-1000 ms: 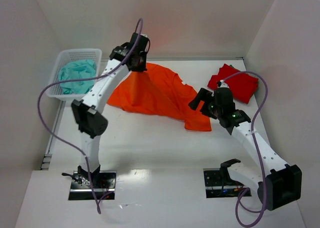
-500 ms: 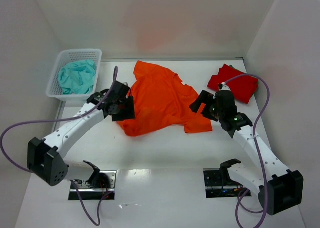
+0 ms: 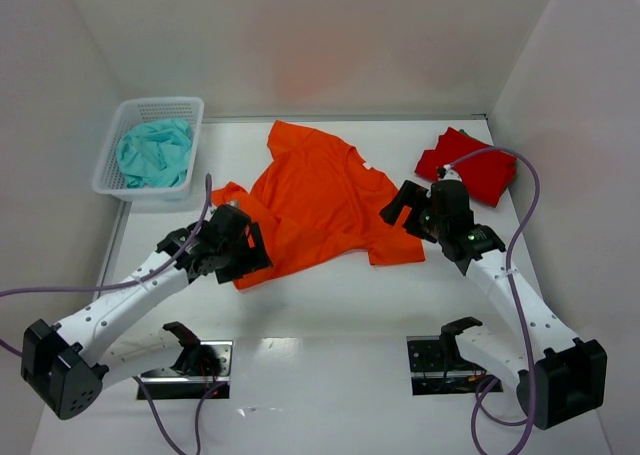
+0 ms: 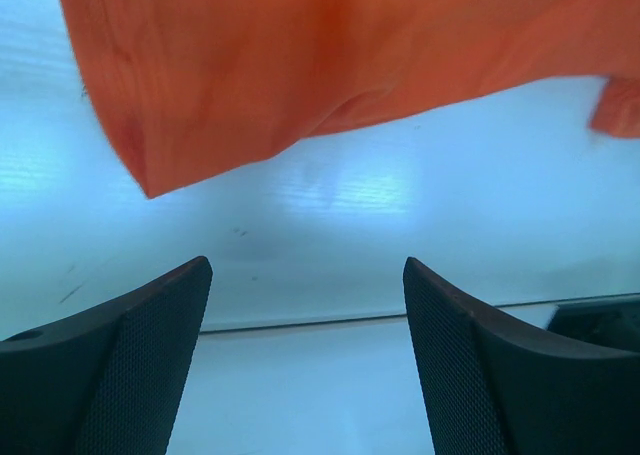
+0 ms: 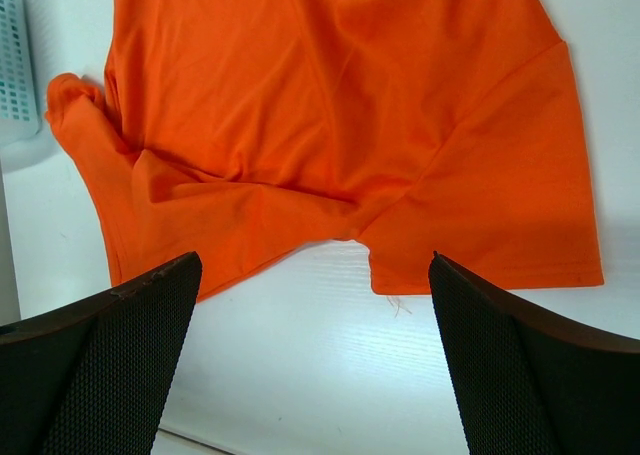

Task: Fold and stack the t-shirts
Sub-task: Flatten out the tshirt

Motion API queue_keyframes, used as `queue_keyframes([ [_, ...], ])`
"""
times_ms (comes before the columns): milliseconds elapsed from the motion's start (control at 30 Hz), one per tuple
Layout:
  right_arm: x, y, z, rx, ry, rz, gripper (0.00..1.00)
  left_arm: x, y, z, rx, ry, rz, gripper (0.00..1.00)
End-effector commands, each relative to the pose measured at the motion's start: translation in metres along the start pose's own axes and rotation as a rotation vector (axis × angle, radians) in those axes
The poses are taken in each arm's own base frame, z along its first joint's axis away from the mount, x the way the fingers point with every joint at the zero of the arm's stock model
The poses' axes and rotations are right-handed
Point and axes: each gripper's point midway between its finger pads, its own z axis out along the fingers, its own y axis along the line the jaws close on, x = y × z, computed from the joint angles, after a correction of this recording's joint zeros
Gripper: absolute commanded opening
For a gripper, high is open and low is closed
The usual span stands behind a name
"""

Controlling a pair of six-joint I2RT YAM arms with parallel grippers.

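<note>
White tabletop (image 3: 330, 305) inside a white-walled booth. Bright orange cloth t-shirt (image 3: 320, 200) lies spread near the middle, its near-left hem rumpled, apparently laid out flat for folding. Left gripper (image 4: 305, 270), jaws wide apart and empty, hovers well above the table by that hem corner without touching it. Right gripper (image 5: 312, 265), likewise open and empty, hovers at the orange shirt's right sleeve, probably placed to pinch it. Deeper red cloth t-shirt (image 3: 475, 170), a compact and seemingly folded bundle, rests beyond that sleeve, likely as the stack's base. White plastic mesh basket (image 3: 150, 110) holding teal cloth (image 3: 155, 150) stands off the orange shirt's left side.
</note>
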Motion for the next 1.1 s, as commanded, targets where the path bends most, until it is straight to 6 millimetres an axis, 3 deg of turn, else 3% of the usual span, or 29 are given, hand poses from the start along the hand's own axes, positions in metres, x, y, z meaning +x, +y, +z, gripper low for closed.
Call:
queue_keyframes([
  [0,-0.006,-0.002,0.001,0.017,-0.017,0.013,1.00,0.001,0.020,0.013,-0.066,-0.083,-0.136,0.85],
  [300,-0.004,-0.002,0.008,0.016,-0.003,0.011,1.00,-0.009,0.046,0.045,-0.204,-0.171,-0.139,0.84],
  [567,-0.004,-0.005,0.008,0.029,-0.001,0.004,1.00,0.006,0.060,0.076,-0.312,-0.090,-0.108,0.79],
  [933,0.001,-0.008,0.011,0.041,0.014,0.005,1.00,0.019,0.073,0.072,-0.312,-0.083,-0.148,0.74],
  [1067,0.002,-0.011,0.013,0.054,0.016,0.014,1.00,0.025,0.079,0.076,-0.328,-0.074,-0.153,0.66],
])
